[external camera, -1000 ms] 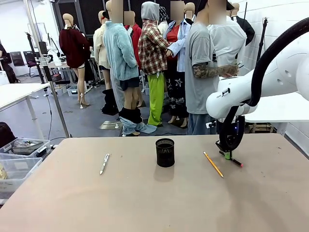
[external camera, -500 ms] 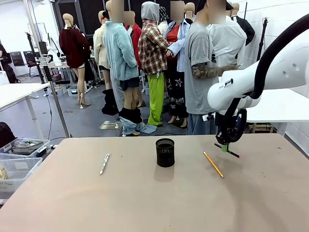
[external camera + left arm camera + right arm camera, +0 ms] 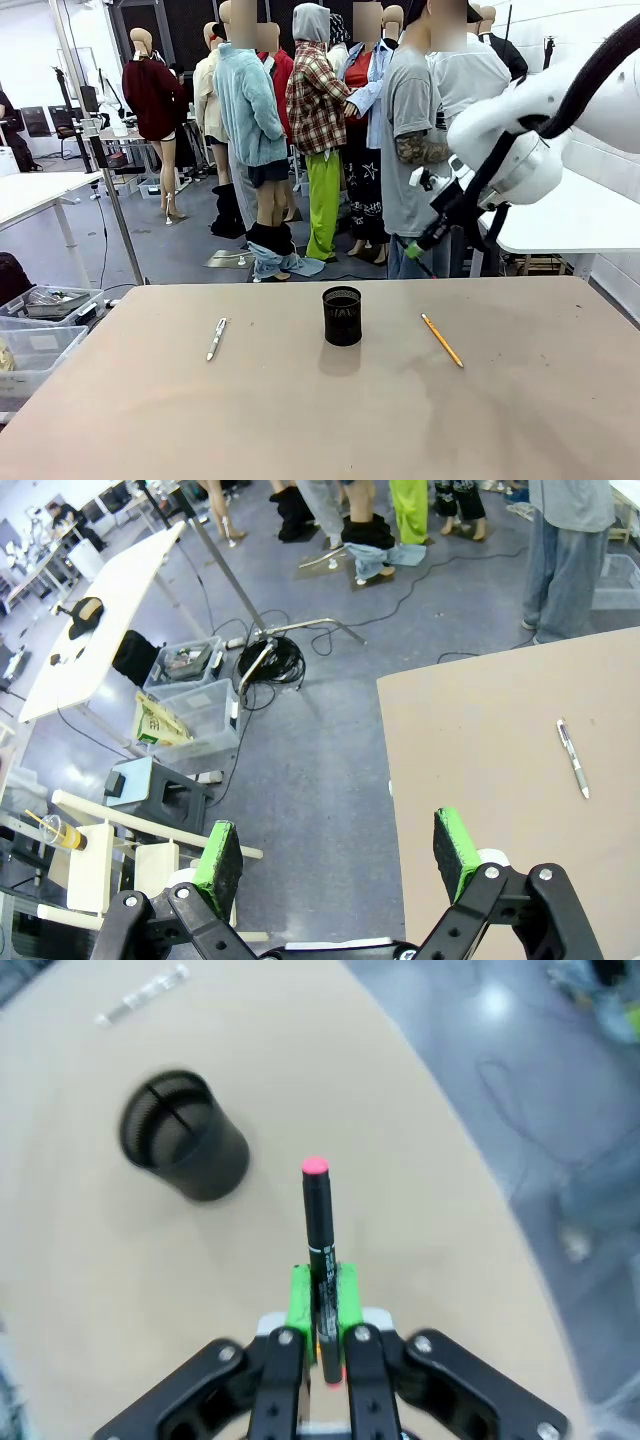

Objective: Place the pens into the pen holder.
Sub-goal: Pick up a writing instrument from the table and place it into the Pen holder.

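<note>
Green pads (image 3: 300, 1295) of the right gripper (image 3: 322, 1295) are pinched tight on the dark pen (image 3: 318, 1225). The pen lies crosswise to the fingers, pinkish end slanting down. From that end the pen holder (image 3: 185, 1150) lies toward the upper left of the right wrist view, so the pen's long axis points past the cup's right side, not into its mouth.

In the front view this claw hangs high, right of centre, well above the table (image 3: 300, 420), with open air down-left to the cup. I judge a sweep left and a tilt toward upright are needed.

An orange-yellow pencil (image 3: 441, 340) lies flat right of the cup and a silvery pen (image 3: 216, 339) left of it. The left gripper (image 3: 340, 855), wide and empty, is over the floor off the table's edge, farther away.
</note>
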You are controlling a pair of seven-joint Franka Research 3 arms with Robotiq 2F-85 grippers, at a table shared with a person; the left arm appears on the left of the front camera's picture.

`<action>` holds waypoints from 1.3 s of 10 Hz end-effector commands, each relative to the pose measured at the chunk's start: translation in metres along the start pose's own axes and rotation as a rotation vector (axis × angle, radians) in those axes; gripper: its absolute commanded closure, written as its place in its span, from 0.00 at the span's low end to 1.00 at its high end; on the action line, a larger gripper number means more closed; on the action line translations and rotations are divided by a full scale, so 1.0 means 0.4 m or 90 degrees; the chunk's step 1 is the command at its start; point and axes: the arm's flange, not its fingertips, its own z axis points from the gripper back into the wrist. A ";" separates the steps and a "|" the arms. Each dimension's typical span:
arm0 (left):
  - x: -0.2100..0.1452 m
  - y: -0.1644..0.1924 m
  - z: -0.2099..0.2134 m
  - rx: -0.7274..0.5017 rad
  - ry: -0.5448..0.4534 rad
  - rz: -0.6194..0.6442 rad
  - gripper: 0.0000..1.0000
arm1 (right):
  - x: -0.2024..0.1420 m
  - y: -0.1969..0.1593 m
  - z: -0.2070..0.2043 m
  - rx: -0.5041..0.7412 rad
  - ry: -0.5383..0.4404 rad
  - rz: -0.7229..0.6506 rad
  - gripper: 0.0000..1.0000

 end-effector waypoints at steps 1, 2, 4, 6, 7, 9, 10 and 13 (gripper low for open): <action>0.002 0.002 -0.002 0.001 -0.004 0.003 0.00 | -0.023 0.008 -0.019 0.133 -0.126 0.087 1.00; 0.002 0.002 -0.002 0.001 -0.004 0.003 0.00 | 0.003 0.020 -0.037 0.174 -0.176 0.140 1.00; 0.002 0.002 -0.002 0.001 -0.004 0.003 0.00 | 0.067 0.025 -0.097 0.251 -0.229 0.236 1.00; 0.002 0.002 -0.002 0.001 -0.004 0.003 0.00 | 0.112 0.005 -0.171 0.261 -0.242 0.273 1.00; 0.002 0.002 -0.002 0.001 -0.004 0.003 0.00 | 0.127 -0.004 -0.195 0.278 -0.264 0.271 1.00; 0.002 0.002 -0.002 0.001 -0.004 0.003 0.00 | 0.162 -0.021 -0.264 0.328 -0.241 0.286 1.00; 0.002 0.002 -0.002 0.001 -0.004 0.003 0.00 | 0.168 -0.020 -0.285 0.349 -0.243 0.290 1.00; 0.002 0.002 -0.002 0.001 -0.004 0.003 0.00 | 0.150 -0.022 -0.313 0.385 -0.244 0.271 1.00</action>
